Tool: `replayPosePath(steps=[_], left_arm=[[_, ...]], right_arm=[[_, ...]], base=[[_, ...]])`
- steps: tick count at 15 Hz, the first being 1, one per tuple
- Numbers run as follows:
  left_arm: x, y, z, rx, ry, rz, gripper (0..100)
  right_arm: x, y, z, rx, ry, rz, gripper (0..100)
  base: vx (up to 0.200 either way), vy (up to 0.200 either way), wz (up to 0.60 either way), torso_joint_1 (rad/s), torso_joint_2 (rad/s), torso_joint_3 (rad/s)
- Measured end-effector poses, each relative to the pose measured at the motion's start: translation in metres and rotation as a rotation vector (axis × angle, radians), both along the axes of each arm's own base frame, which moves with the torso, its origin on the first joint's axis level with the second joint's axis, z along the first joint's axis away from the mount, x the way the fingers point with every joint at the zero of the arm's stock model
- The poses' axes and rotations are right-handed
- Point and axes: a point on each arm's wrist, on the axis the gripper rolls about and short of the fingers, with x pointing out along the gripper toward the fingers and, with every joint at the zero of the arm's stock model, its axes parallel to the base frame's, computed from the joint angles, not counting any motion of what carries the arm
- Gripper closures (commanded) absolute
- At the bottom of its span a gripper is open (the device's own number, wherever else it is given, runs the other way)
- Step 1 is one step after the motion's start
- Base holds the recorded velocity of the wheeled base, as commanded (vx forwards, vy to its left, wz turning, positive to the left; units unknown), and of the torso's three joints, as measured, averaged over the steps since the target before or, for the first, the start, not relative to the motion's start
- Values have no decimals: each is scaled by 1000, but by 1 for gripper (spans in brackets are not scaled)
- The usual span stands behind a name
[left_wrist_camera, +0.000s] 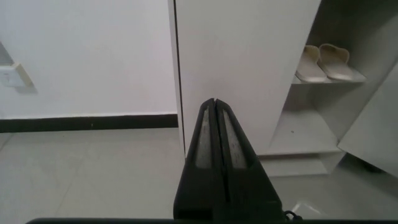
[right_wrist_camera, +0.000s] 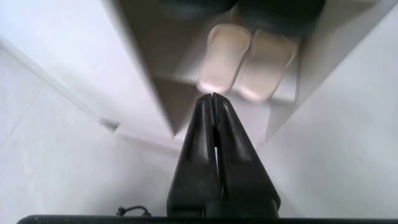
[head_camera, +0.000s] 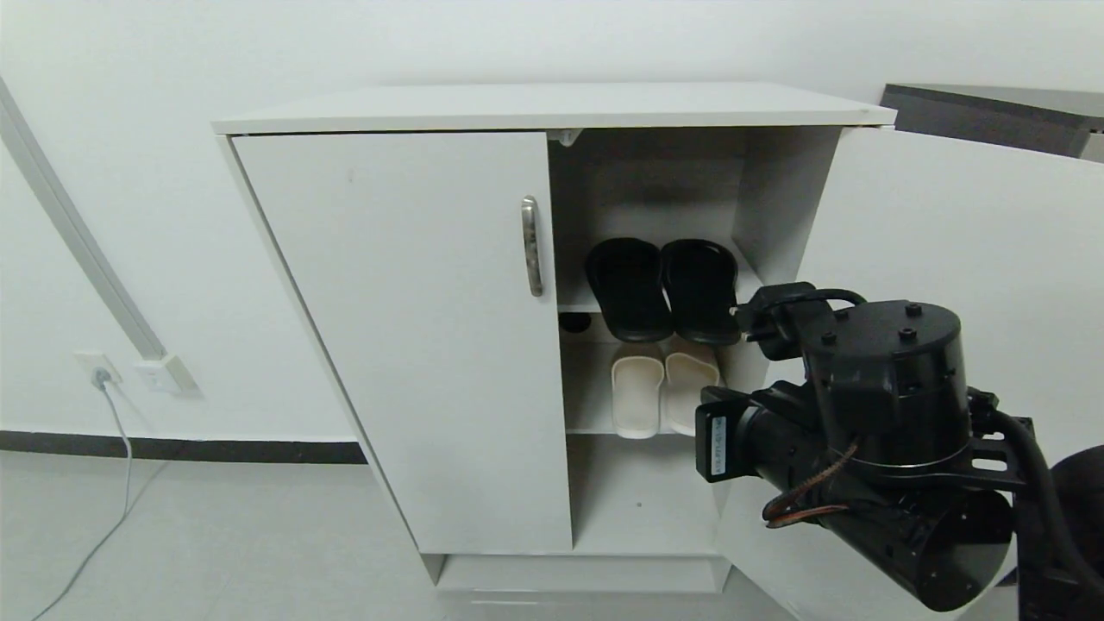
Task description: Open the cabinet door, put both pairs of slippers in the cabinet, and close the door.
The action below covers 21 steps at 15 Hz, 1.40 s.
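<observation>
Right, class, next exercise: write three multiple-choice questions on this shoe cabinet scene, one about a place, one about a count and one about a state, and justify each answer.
1. Where is the black pair of slippers?
A) on the floor
B) on the shelf above the cream pair
C) on the bottom shelf

2. How many pairs of slippers are inside the cabinet?
A) one
B) three
C) two

3. What state is the right door in?
A) swung open
B) shut
C) taken off

Answers:
1 B: the black pair lies one shelf higher than the cream pair.
2 C: one black and one cream pair are on the shelves.
3 A: the right door stands out to the side, so the shelves are in plain view.
</observation>
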Motion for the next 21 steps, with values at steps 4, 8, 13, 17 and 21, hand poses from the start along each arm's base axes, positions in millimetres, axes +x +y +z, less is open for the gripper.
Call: replayPosePath(steps=[4, 8, 13, 17, 21], left_arm=[[0, 0, 0, 0, 0, 0, 100], [0, 0, 0, -1, 0, 0, 100], [0, 0, 0, 0, 0, 0, 100], [0, 0, 0, 0, -1, -1, 100], [0, 0, 0, 0, -1, 0, 100]], right_arm=[[0, -1, -3, -7, 3, -2, 100], [0, 0, -10, -12, 4, 9, 100], [0, 0, -22, -54, 1, 32, 100], [1, 1, -29, -70, 13, 34, 100], [1, 0, -31, -77, 13, 30, 100]], base=[[-200, 0, 0, 1, 1, 4], [0, 0, 0, 0, 0, 0], [0, 0, 0, 0, 0, 0], [0, 0, 0, 0, 0, 0], [0, 0, 0, 0, 0, 0]])
